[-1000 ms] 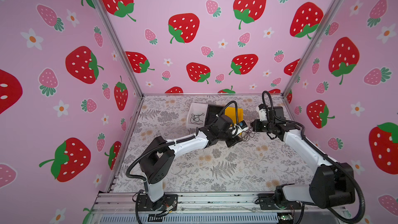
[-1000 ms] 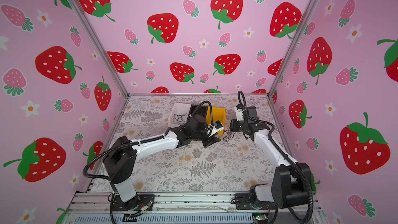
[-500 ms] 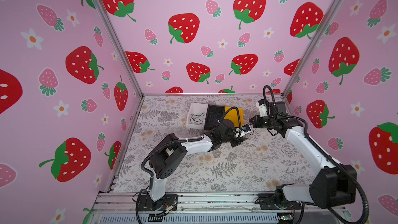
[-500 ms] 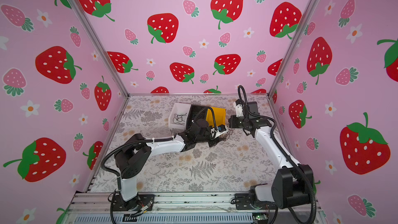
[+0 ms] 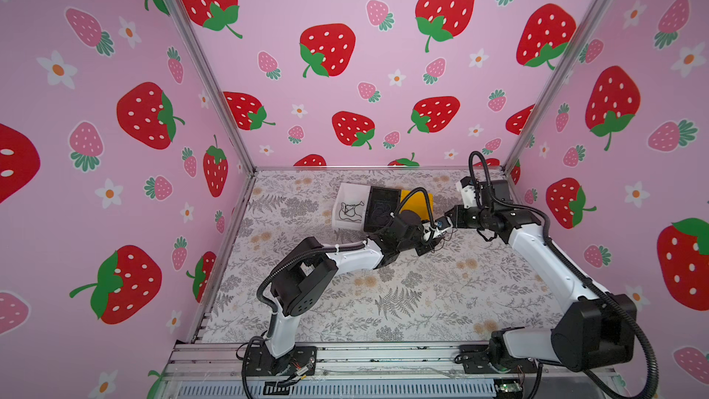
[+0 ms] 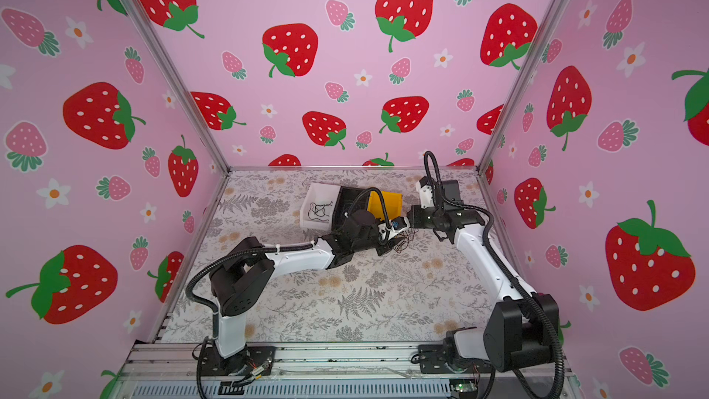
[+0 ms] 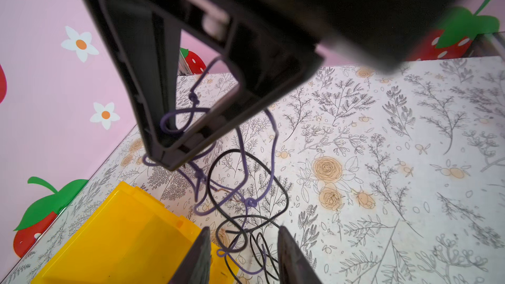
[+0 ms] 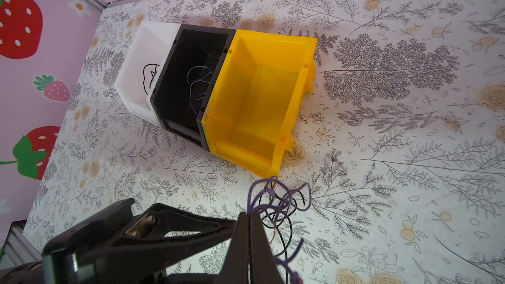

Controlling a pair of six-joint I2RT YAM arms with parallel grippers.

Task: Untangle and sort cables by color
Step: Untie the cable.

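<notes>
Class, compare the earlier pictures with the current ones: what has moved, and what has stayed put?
The left arm reached farther forward, bringing the left gripper, jaws open, closer to the right gripper, which stayed shut on a purple cable. Nothing was grasped or released. The white bin, black bin and yellow bin stayed put.

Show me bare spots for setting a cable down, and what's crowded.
Free: the broad front of the floral mat between the arm bases; the strip between the white bin and left wall. Crowded: beside the yellow bin, where left gripper and right gripper meet at the cable tangle.
</notes>
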